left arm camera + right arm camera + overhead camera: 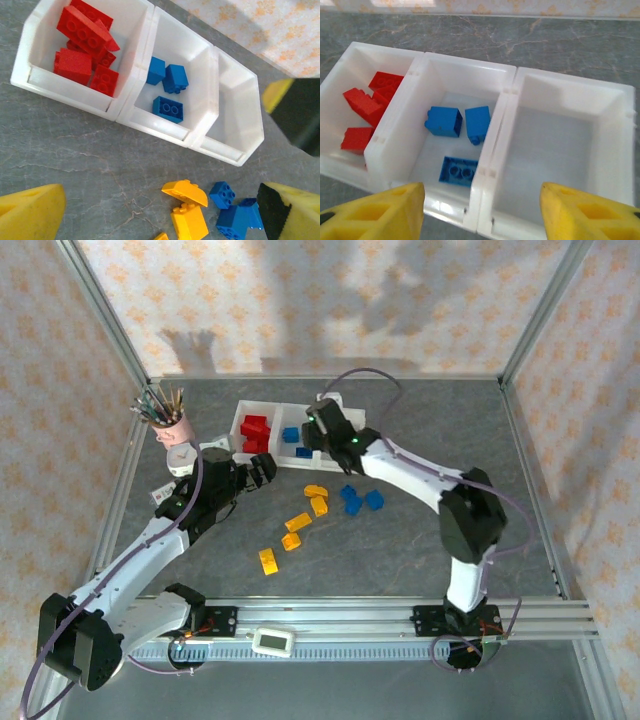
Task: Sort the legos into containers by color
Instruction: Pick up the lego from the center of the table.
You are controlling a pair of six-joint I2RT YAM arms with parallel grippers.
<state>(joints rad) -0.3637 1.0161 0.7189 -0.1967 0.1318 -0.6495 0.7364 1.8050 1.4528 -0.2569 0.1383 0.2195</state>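
Right gripper [481, 210] is hanging wide and empty over the tray [514, 80], hiding its right end in the top view. 3 blue legos [443, 121] are lying in the middle compartment. Left gripper [260, 470] is gaping wide.

The white translucent tray [505, 90] holds red legos [365, 107] and blue legos [457, 125] (one colour per compartment). On the grey, marble-veined table [420, 560] lie yellow-orange legos [300, 525] and loose blue legos [360, 498]. The walls [300, 300] carry cream paper with orange floral motifs; the pencil cup [180, 428] is pink; the right gripper [482, 200] has yellow fingers [380, 215].
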